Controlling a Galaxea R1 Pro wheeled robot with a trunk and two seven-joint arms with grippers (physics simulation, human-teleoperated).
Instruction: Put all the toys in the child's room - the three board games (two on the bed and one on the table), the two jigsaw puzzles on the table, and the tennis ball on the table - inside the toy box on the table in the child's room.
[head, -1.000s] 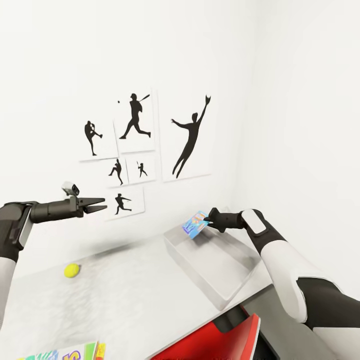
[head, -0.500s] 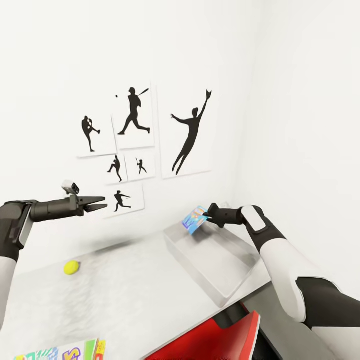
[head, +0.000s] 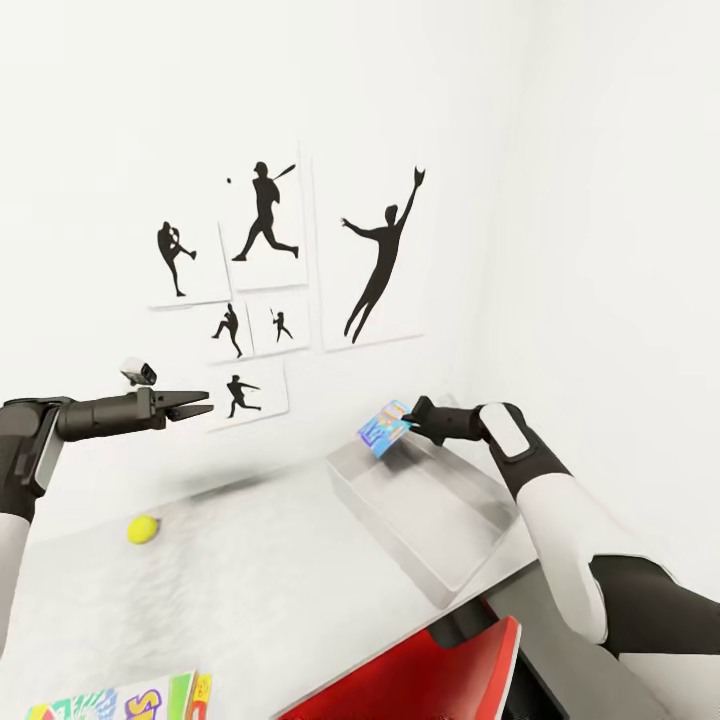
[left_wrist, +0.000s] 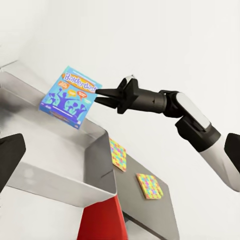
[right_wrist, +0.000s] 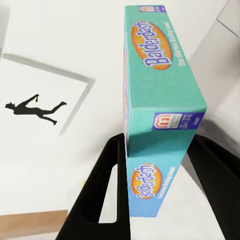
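Note:
My right gripper (head: 410, 428) is shut on a small blue board game (head: 385, 428) and holds it on edge just above the far end of the pale grey toy box (head: 400, 550). From the left wrist the same board game (left_wrist: 70, 95) hangs over the toy box (left_wrist: 60, 180), whose inside looks bare. Two jigsaw puzzles (left_wrist: 118, 154) (left_wrist: 149, 186) lie flat on the lower dark section beyond it. The tennis ball (head: 143, 529) rests on the table (head: 260, 580) at the left. A Skip-Bo board game (head: 120, 700) lies at the near edge. My left gripper (head: 205, 404) hovers open above the table, holding nothing.
White walls meet in a corner right behind the toy box, with black sports-silhouette pictures (head: 385, 255) on the back wall. A red object (head: 430, 675) stands below the table's near right edge.
The whole picture has shifted slightly upward, so the camera has moved. The right gripper keeps the blue game over the toy box's far end; neither arm has clearly moved.

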